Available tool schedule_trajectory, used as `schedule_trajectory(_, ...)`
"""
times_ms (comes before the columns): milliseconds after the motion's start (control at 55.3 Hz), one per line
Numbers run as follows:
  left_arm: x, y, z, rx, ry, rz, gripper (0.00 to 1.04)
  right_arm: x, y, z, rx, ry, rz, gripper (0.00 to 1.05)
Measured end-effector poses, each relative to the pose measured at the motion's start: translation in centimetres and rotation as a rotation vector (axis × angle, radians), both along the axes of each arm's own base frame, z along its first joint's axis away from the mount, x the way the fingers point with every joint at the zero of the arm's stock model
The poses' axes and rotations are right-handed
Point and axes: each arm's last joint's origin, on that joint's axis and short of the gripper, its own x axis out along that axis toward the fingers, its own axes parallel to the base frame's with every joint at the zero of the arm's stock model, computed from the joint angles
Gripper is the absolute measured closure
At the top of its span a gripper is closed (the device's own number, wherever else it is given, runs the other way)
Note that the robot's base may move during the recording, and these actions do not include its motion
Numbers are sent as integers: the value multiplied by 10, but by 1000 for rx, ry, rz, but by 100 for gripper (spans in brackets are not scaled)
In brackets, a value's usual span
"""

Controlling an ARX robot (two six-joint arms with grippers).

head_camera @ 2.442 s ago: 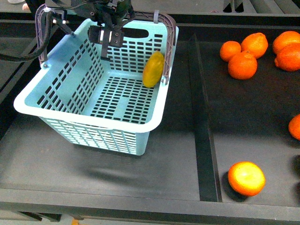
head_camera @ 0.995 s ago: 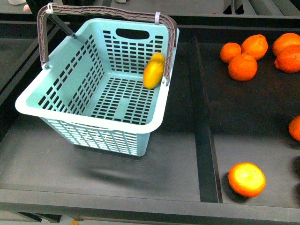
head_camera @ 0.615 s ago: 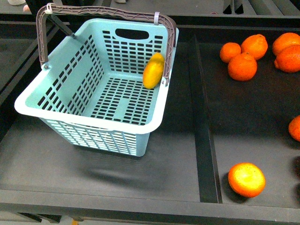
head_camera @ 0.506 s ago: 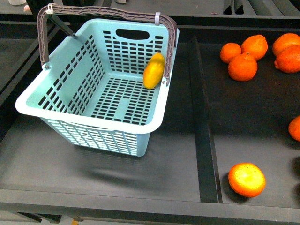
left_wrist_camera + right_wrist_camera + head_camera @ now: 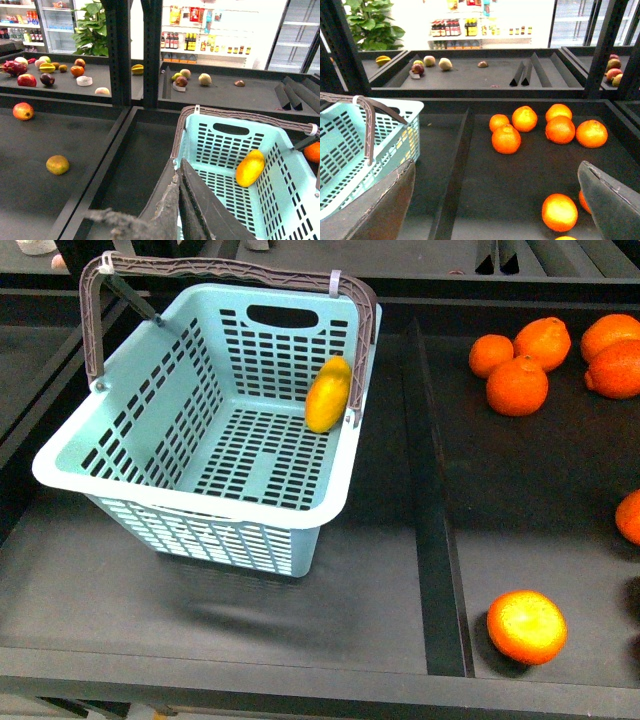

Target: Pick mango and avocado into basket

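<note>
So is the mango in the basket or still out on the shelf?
In. The mango leans against the inside wall of the basket, below the rim; the left wrist view shows the same.

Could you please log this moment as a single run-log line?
mango: in basket | avocado: not identified | left gripper: shut | right gripper: open

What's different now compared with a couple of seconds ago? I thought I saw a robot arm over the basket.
The arm that hung over the far end of the basket has pulled back out of the front view; it held nothing then. The left gripper now sits shut outside the basket. The mango has not moved, leaning against the basket's right wall, and the oranges lie as before.
</note>
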Motion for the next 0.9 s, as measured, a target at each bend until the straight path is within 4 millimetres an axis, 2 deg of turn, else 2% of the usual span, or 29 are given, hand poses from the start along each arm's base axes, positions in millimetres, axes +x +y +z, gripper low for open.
schedule_trajectory(904,-27,0,-3,0,1,1,103,0,0,0,0,0,0,9)
